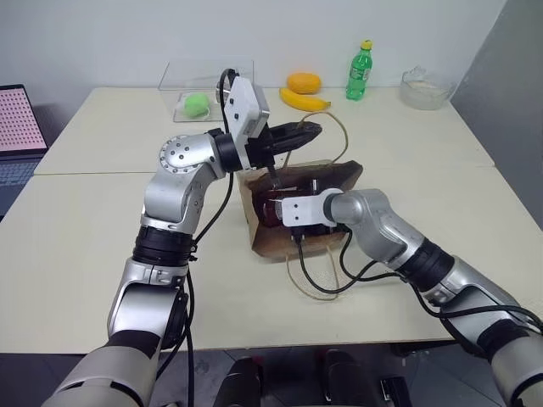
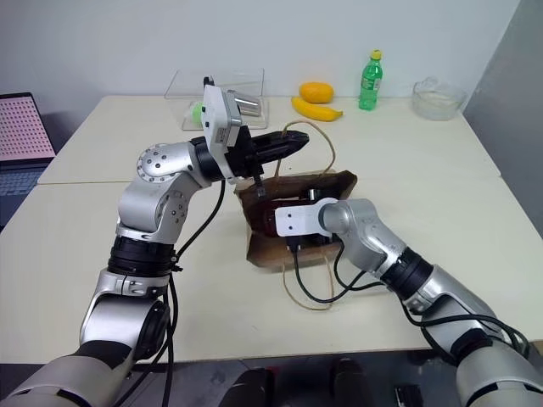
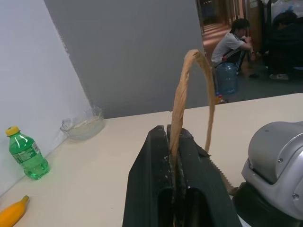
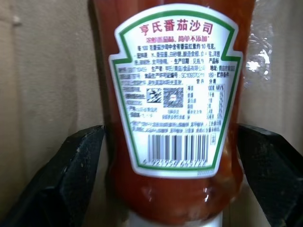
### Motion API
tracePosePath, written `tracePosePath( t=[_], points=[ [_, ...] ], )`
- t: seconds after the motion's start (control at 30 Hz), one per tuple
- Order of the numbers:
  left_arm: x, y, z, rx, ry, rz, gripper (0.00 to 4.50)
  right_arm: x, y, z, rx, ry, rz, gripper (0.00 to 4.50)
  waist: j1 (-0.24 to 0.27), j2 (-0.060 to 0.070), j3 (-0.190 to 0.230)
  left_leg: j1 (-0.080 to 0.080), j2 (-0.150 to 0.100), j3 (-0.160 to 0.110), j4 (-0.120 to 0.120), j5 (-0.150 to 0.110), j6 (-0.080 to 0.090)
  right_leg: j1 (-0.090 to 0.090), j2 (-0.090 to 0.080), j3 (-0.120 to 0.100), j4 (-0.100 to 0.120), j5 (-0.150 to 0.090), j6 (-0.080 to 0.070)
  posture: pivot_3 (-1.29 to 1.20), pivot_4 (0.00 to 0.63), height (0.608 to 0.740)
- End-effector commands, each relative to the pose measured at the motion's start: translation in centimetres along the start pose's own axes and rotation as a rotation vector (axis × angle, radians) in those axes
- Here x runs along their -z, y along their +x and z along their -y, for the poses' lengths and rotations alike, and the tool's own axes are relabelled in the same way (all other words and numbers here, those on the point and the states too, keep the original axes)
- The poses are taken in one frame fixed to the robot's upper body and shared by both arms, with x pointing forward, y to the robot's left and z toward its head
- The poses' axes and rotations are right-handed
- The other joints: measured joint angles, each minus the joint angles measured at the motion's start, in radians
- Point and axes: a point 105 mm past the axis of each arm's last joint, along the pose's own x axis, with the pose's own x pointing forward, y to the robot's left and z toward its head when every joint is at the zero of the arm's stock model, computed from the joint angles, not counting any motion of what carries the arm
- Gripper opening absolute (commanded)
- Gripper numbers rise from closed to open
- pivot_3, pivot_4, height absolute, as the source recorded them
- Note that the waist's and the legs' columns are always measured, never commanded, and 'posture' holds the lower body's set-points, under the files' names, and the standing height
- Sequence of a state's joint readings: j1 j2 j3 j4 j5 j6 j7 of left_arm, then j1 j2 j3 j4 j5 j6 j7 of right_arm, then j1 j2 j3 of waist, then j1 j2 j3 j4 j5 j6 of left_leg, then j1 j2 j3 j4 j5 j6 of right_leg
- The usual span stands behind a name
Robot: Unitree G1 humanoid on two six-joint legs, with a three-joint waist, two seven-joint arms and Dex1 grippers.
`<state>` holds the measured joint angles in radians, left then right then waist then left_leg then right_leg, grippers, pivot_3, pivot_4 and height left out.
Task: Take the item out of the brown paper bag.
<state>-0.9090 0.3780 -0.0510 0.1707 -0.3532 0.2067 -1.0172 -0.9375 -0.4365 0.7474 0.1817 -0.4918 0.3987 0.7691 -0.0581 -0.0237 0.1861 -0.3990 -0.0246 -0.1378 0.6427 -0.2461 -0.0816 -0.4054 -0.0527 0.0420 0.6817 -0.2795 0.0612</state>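
The red bottle lies inside the brown paper bag, which stands upright on the bench, mouth facing up. I judge the bottle to be stiff plastic, smooth and a little slippery, moderately heavy with sauce; the labelled body is where I want to take hold, squarely across its width. My right gripper is in the bag, jaws spread wide on either side of the bottle, not yet touching it. My left gripper has its jaws pressed together on a handle, holding it up above the bag's mouth.
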Motion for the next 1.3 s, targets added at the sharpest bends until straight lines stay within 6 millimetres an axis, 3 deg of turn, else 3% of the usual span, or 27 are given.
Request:
tracePosePath(
  t=[0.03,0.13,0.3,0.47,0.73,1.0,1.13,1.3],
  points=[
    [-1.6,-0.1,-0.3,-0.009,0.051,0.048,0.00,0.8,0.5,0.6,0.002,-0.016,-0.033,4.47,-0.001,0.000,0.000,0.000,0.000,0.000,0.000,0.000,0.000,0.000,0.000,0.000,0.000,0.000,0.000,0.00,0.150,0.740],
    [-1.5,-0.2,-0.4,-0.012,0.051,0.043,0.00,1.3,1.2,0.4,-0.024,0.006,-0.041,4.31,-0.001,0.000,0.000,0.001,0.000,0.000,0.001,0.000,0.000,0.001,0.000,0.000,0.000,0.001,0.000,0.00,0.150,0.740],
    [-1.1,-0.5,-0.6,-0.020,0.056,0.027,0.00,1.8,1.6,-0.2,-0.061,0.004,-0.029,3.16,-0.002,0.000,0.000,0.002,0.000,0.001,0.002,0.000,0.000,0.001,0.000,0.000,0.001,0.002,0.000,0.00,0.150,0.740],
    [-0.2,-0.7,-1.2,-0.049,0.057,0.000,0.00,0.2,0.7,1.1,-0.013,-0.015,0.056,3.16,-0.002,0.000,0.000,0.002,0.000,0.001,0.002,0.000,0.000,0.001,0.000,0.000,0.001,0.002,0.000,0.00,0.150,0.740],
    [0.8,-1.0,-3.1,-0.136,0.083,-0.038,0.00,-3.6,-4.2,1.9,-0.018,0.034,0.309,3.16,-0.002,0.000,0.000,-0.001,0.000,0.000,0.001,0.000,0.000,-0.001,0.000,0.000,-0.001,0.002,0.000,0.00,0.150,0.740],
    [1.0,-0.2,-3.5,-0.146,0.080,-0.049,0.00,-6.6,-8.9,2.3,-0.054,0.091,0.607,3.16,-0.001,0.000,0.000,-0.001,0.000,0.000,0.001,0.000,0.000,0.000,0.000,0.000,-0.001,0.002,0.000,0.00,0.150,0.740],
    [1.3,-0.1,-4.1,-0.177,0.071,-0.068,0.00,-7.7,-11.6,2.9,-0.066,0.168,0.743,3.16,-0.001,0.000,0.000,-0.001,0.000,0.000,0.001,0.000,0.000,-0.001,0.000,0.000,0.000,0.002,0.000,0.00,0.150,0.740],
    [1.7,0.0,-4.7,-0.220,0.060,-0.078,0.00,-8.7,-16.7,5.6,-0.038,0.424,0.977,3.16,0.001,0.000,0.000,-0.001,0.000,-0.001,0.002,0.000,0.000,0.000,0.000,0.000,0.000,0.002,0.000,0.00,0.150,0.740]
  ],
)
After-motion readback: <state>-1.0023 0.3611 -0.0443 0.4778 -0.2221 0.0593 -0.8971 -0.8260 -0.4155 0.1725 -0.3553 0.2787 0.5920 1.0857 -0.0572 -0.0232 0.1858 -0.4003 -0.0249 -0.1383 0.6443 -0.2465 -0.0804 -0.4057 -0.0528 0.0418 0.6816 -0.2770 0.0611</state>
